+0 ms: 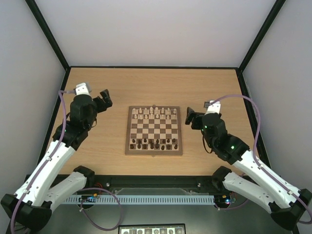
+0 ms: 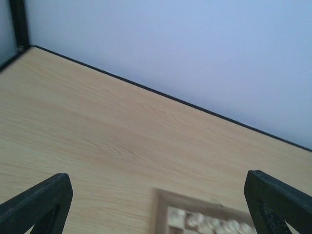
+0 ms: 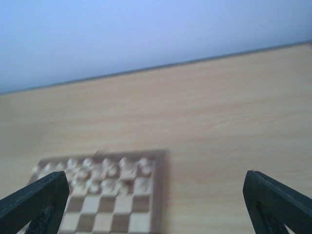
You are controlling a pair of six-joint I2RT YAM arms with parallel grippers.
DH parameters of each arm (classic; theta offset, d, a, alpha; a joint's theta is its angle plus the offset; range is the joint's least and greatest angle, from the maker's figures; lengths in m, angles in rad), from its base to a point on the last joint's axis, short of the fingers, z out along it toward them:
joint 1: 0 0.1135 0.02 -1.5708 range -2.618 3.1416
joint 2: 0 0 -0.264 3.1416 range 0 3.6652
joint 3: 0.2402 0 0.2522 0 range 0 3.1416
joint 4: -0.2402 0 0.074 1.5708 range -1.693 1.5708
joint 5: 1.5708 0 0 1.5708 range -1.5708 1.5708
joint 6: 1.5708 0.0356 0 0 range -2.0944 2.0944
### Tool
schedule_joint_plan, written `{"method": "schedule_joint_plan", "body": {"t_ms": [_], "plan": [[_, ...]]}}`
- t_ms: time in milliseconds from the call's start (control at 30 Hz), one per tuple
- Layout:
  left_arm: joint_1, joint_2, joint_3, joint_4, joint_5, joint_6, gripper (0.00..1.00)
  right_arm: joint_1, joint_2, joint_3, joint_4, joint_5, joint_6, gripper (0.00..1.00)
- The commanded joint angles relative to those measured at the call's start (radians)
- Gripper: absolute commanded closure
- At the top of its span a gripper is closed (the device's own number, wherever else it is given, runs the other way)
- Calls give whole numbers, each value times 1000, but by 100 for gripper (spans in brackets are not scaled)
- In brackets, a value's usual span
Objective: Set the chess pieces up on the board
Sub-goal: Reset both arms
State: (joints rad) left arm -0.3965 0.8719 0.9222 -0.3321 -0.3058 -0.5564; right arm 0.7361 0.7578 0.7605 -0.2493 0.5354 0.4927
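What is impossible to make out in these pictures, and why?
- Top view: tiny pale cream chessmen and small dark brown chessmen on the square wooden chessboard are too small to identify.
- Left wrist view: only a blurred board corner shows; the bottom edge cuts the rest.
- Right wrist view: pale pieces blurred; the board's near rows cut off below.

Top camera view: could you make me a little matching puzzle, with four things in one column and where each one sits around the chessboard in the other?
Things:
1. pale chess pieces
2. dark chess pieces
3. left claw
4. right claw

Places:
A. off the right edge of the board, open and empty
B. on the board's far rows
C. off the board's left edge, open and empty
D. on the board's near rows

Pairs: 1-B, 2-D, 3-C, 4-A
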Motion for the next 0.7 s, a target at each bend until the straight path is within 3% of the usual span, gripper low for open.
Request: {"method": "schedule_joint_plan", "body": {"t_ms": [0, 133, 233, 467, 667], "plan": [[87, -11, -90, 141, -94, 69, 1, -5, -107, -97, 249, 309, -164, 1], [181, 43, -199, 278, -93, 93, 1, -38, -195, -248, 476, 421, -300, 1], [238, 132, -269, 378, -159, 106, 1, -148, -151, -333, 585, 372, -312, 1], [328, 361, -373, 672, -80, 160, 1, -507, 179, -483, 932, 131, -190, 1], [381, 516, -333, 755, 5, 188, 1, -589, 476, -469, 1161, 100, -217, 1]]}}
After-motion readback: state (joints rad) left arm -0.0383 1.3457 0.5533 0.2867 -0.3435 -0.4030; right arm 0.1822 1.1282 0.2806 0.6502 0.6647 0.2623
